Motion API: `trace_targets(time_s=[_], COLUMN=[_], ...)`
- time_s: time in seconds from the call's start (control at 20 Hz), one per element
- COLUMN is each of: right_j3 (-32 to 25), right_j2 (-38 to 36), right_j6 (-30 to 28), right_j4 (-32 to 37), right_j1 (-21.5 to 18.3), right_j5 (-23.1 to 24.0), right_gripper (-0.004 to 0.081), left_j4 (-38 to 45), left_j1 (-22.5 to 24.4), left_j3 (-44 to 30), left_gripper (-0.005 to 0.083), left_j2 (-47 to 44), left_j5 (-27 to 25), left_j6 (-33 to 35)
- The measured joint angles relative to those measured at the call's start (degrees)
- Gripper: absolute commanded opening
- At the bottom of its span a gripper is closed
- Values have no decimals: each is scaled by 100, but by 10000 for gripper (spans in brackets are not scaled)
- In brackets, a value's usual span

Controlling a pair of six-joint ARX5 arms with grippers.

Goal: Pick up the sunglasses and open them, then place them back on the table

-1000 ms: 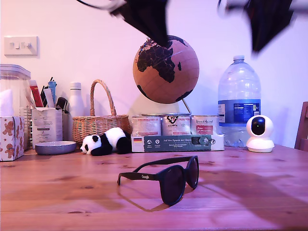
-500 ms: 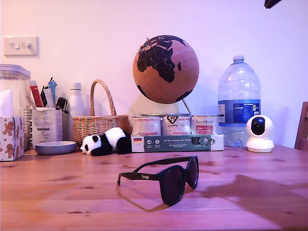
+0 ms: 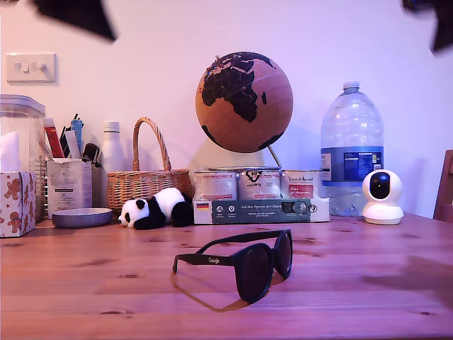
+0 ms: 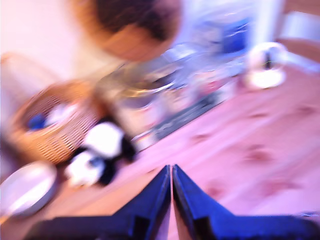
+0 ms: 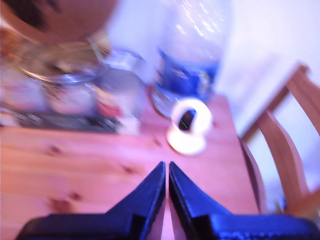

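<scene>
The table (image 3: 368, 297) is spreading wide under everything, and both arms are hanging high above it, showing only as dark blurred shapes at the upper corners of the exterior view. Along the back of the table a globe (image 3: 244, 101) is standing on a row of tins, with a big water bottle (image 3: 351, 145) and a small white camera (image 3: 382, 196) toward the exterior view's right, and a wicker basket (image 3: 145, 183) and a panda toy (image 3: 154, 208) toward its left. The sunglasses (image 3: 244, 261) are resting on the table in front of the panda toy, with arms unfolded, lenses facing the exterior view's right, and white lettering on the near arm. Nothing is touching them, and they are lying far below both grippers and well apart from the fingers. My first gripper (image 4: 171, 170) is pointing toward the panda toy and the basket, its jaws pressed together with nothing between them. My second gripper (image 5: 167, 166) is pointing toward the white camera and the bottle, its fingers also closed together and empty. Neither wrist view is showing the sunglasses.
</scene>
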Motion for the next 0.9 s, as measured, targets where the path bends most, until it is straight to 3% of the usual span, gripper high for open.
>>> trace_targets(time_s=[0.25,0.6,0.9], right_j3=[-623,-1665,-1851], right_j2=[-190,-1600,-3008], right_j6=[4,151,201], right_j4=[280,188,-533], right_j1=[-485,-114,94], right_j5=[-822,-1099,-1104], right_gripper=[-10,-10,-10], left_j4=[361,496,-149], left_j1=[763,584,356], left_j3=[-1169,-2317,-2662], left_gripper=[-21,-21,-21], left_j2=[-638,-2295,-3534], left_j5=[654,1198,1200], left_j6=[-50,-238,-337])
